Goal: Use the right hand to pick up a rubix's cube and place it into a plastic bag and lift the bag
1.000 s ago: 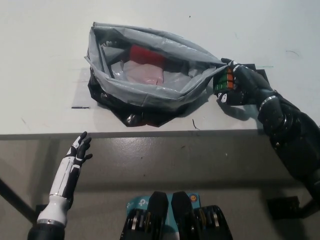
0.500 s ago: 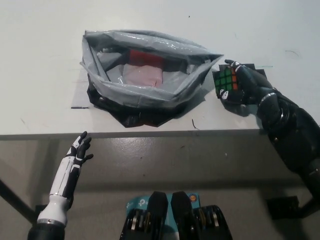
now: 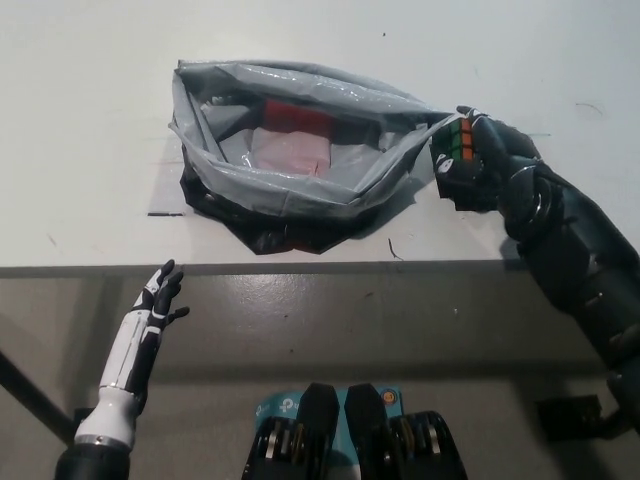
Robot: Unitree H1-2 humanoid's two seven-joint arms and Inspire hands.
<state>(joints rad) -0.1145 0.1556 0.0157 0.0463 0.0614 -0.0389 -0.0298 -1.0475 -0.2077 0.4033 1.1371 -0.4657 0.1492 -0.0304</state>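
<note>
A grey plastic bag (image 3: pixel 290 180) lies open on the white table (image 3: pixel 90 120), with a red and pink thing (image 3: pixel 292 135) inside it. My black right hand (image 3: pixel 482 165) is shut on the rubik's cube (image 3: pixel 452 146), whose green and orange faces show. The cube is held just off the table at the bag's right rim. My white left hand (image 3: pixel 155 305) rests open below the table's front edge at the lower left.
The table's front edge (image 3: pixel 300 268) runs across the middle of the view, with grey floor below it. A short black tape mark (image 3: pixel 165 213) lies left of the bag. Bare table stretches behind and to the left of the bag.
The right hand has lowered the cube slightly and brought it closer to the bag's right rim. The bag's rim shifted a little. The left hand has stayed where it was.
</note>
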